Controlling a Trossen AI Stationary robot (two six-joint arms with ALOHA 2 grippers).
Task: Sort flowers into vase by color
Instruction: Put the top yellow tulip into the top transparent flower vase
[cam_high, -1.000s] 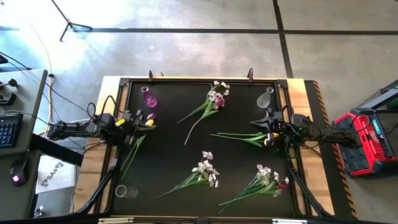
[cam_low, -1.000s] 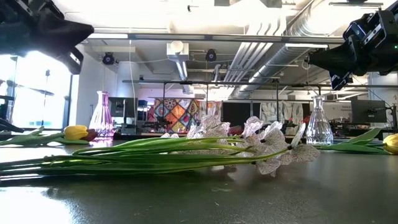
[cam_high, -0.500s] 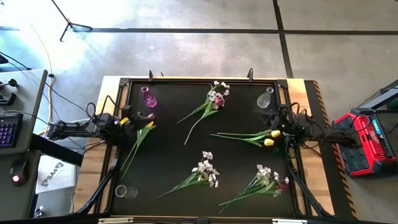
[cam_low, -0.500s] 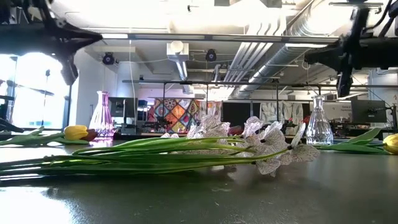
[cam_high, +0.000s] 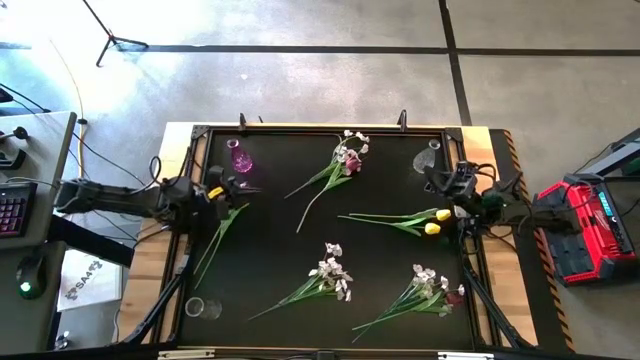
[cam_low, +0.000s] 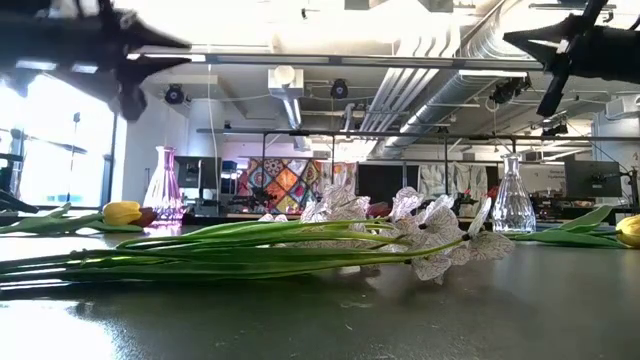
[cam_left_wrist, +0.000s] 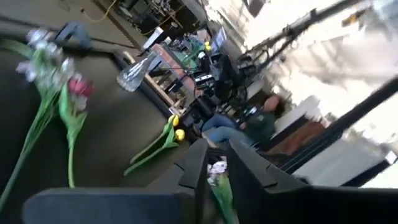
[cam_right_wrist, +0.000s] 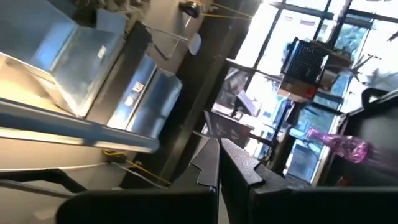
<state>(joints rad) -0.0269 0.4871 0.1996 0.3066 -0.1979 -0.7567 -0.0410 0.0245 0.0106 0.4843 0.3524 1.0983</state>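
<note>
Both arms hang above the table, touching nothing. My left gripper (cam_high: 243, 187) is near the table's left edge, beside the pink vase (cam_high: 241, 159), its fingers a narrow gap apart (cam_left_wrist: 217, 163). Below it lies a yellow tulip (cam_low: 122, 212) with its stem (cam_high: 214, 246) flat on the table. My right gripper (cam_high: 433, 180) is shut (cam_right_wrist: 218, 149) beside the clear vase (cam_high: 427, 160), on the far side of two yellow tulips (cam_high: 434, 222). White sprays (cam_high: 330, 275) (cam_high: 430, 290) (cam_high: 347, 157) lie flat; two of them have a maroon tulip among the blossoms.
A small clear glass (cam_high: 197, 307) stands at the near left corner. The table's raised black frame (cam_high: 320, 129) runs around the mat. In the low view a white spray (cam_low: 300, 245) lies across the front, with the pink vase (cam_low: 165, 185) and clear vase (cam_low: 512, 195) behind.
Both grippers have risen from just over the tulips and tipped up until they look level across the room. The right one has also drawn back toward the far edge, off the two yellow tulips. No flower has moved.
</note>
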